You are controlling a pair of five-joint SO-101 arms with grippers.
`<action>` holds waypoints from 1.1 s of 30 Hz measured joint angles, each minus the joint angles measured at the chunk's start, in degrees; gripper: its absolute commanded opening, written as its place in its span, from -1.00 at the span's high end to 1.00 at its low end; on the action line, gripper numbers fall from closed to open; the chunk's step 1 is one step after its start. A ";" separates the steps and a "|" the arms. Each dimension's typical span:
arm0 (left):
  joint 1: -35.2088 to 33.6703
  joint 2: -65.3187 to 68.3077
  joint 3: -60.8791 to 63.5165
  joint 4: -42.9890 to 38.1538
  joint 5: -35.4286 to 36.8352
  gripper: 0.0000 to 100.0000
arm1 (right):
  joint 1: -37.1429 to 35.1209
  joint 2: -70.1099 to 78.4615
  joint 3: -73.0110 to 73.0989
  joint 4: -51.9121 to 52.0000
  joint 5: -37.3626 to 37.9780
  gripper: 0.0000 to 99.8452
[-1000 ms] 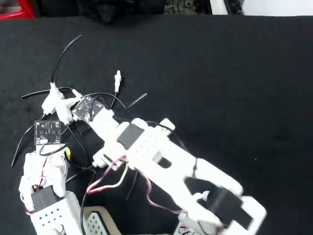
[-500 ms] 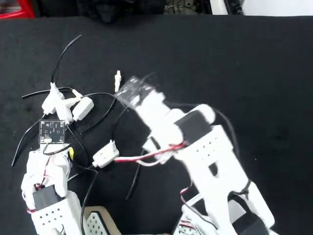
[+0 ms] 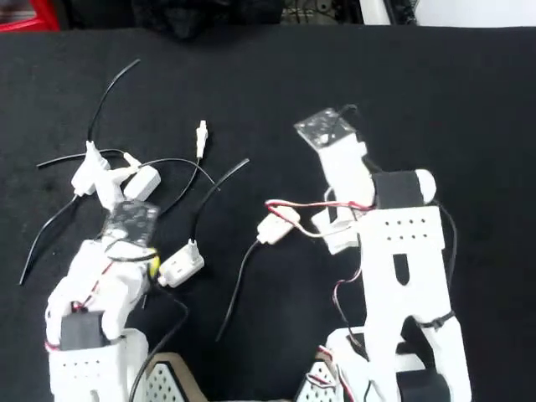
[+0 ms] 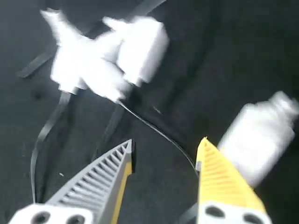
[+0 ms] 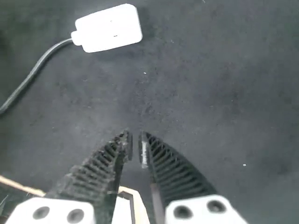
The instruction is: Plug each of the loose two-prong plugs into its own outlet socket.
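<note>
Lining up on a loose plug: nothing gripped yet

Left gripper (image 4: 166, 144): jaws spread, empty, over the black table (image 4: 233, 46). White plug (image 4: 260, 135) sits just beside its yellow finger (image 4: 212, 168), lower left in the high view. Tangle of white plugs and sockets (image 4: 105, 56) lies farther off, upper left of the high view. Right gripper (image 5: 134, 136): jaws almost together, pinching nothing; white corded block (image 5: 107, 28) lies apart from it. Plugs look light, hard and slick; thin cords (image 5: 32, 74) will likely tug them round. Best hold: across the body's flat sides, behind the prong end, never the cord.
</note>
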State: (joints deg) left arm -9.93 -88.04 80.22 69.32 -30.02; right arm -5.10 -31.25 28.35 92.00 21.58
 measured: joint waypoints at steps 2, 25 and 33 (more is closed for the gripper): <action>2.90 7.12 -4.48 2.20 -2.64 0.54 | 1.23 0.00 3.87 -3.78 0.26 0.96; 16.70 61.63 -16.44 -21.98 -4.48 0.76 | 2.11 0.00 7.82 -10.99 7.12 0.96; 16.35 61.89 -18.02 -21.89 -4.48 0.94 | 2.11 0.00 7.82 -10.99 6.59 0.96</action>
State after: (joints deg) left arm 6.42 -26.15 62.20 47.43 -34.51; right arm -2.99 -31.25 36.18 81.01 28.18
